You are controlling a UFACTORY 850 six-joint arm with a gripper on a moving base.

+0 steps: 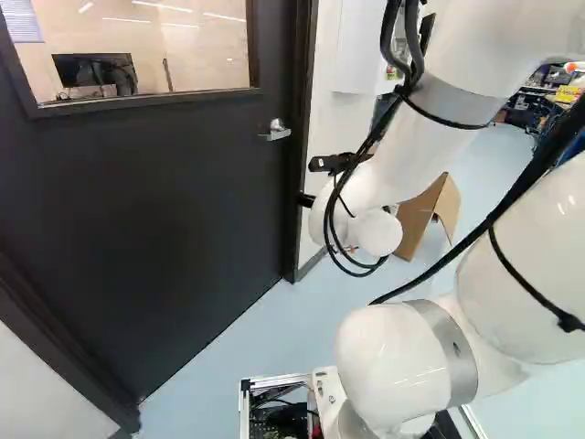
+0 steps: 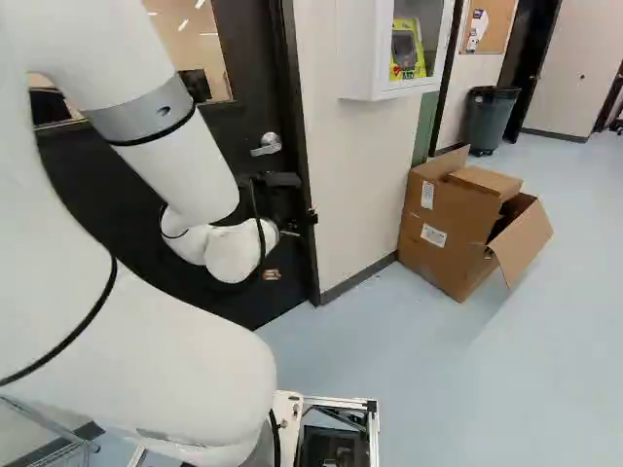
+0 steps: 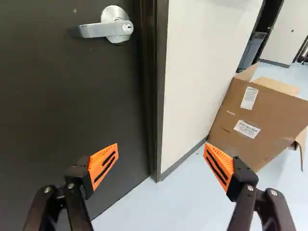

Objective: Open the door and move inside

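In the right base view my gripper shows as a dark part beyond the white wrist, its fingertips mostly hidden. The wrist view has the gripper wide open, nothing between its orange pads. The dark door stands closed in its frame, with a window in its upper part. Its silver lever handle, also the handle in the right base view, lies level. Seen from the wrist, the lever is ahead of the fingers and off toward the door side, untouched.
Right of the door are its dark frame and a white wall with a white cabinet. An open cardboard box stands on the floor against that wall. A grey bin is farther back.
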